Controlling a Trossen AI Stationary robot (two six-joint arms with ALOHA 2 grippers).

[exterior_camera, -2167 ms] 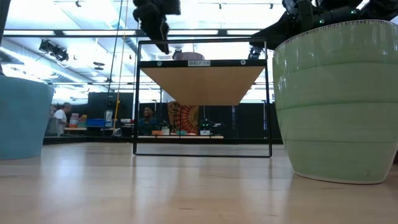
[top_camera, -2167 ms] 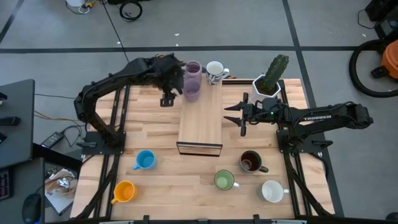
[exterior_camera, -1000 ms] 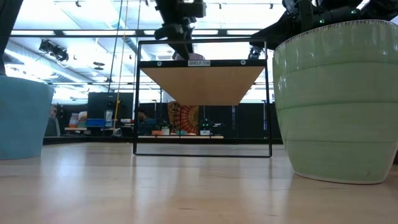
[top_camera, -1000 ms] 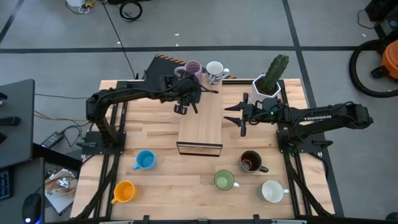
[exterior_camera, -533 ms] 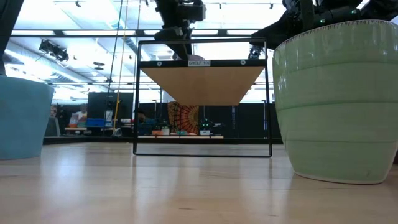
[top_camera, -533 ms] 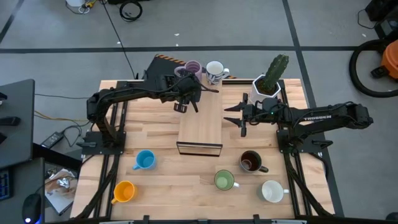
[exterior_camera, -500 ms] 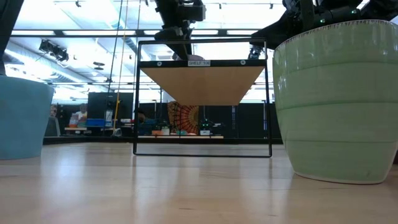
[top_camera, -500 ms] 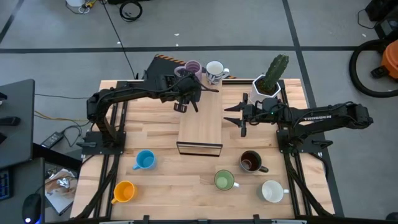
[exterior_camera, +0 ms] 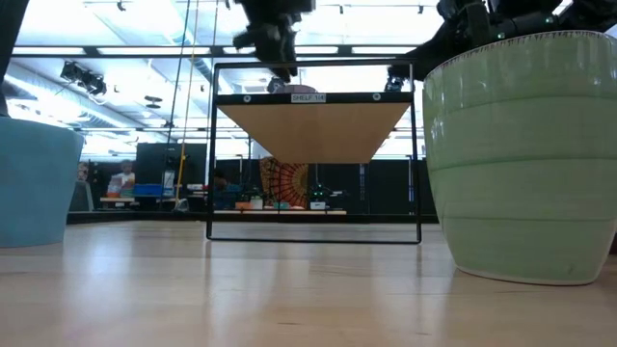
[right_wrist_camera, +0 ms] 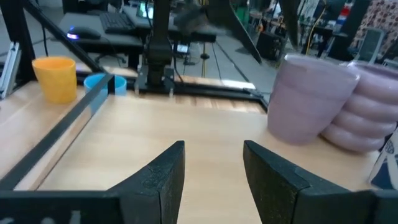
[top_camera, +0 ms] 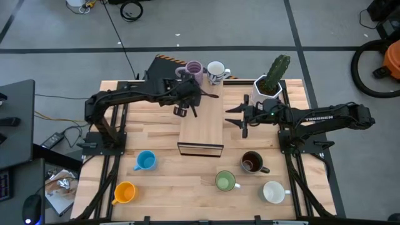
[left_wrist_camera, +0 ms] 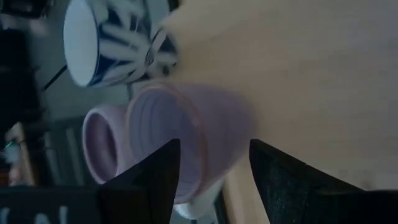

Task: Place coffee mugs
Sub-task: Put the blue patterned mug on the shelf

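Note:
Two lilac mugs stand on the far end of the raised wooden shelf [top_camera: 201, 122]: one [top_camera: 194, 67] beside the white, blue-patterned mug [top_camera: 216, 71], the other [left_wrist_camera: 186, 140] [right_wrist_camera: 310, 99] just in front of my left gripper. My left gripper [top_camera: 185, 105] [left_wrist_camera: 214, 180] is open above the shelf's far left part, its fingers level with the nearer lilac mug's sides but apart from it. My right gripper [top_camera: 241, 116] [right_wrist_camera: 212, 171] is open and waits right of the shelf. Blue [top_camera: 145, 160], orange [top_camera: 125, 192], green [top_camera: 225, 181], dark brown [top_camera: 252, 162] and white [top_camera: 274, 192] mugs stand on the table's near half.
A white planter with a cactus [top_camera: 272, 78] stands at the far right, behind my right arm. The shelf's black frame [exterior_camera: 313, 159] is in the table's middle. In the low view the green mug [exterior_camera: 521, 154] and the blue mug [exterior_camera: 34, 183] fill the sides.
My left gripper, which two seconds ago was open at the shelf's left edge, has come over the shelf's far end. In the last half second it has risen a little and drawn back toward the table's left, leaving the mug standing on the shelf.

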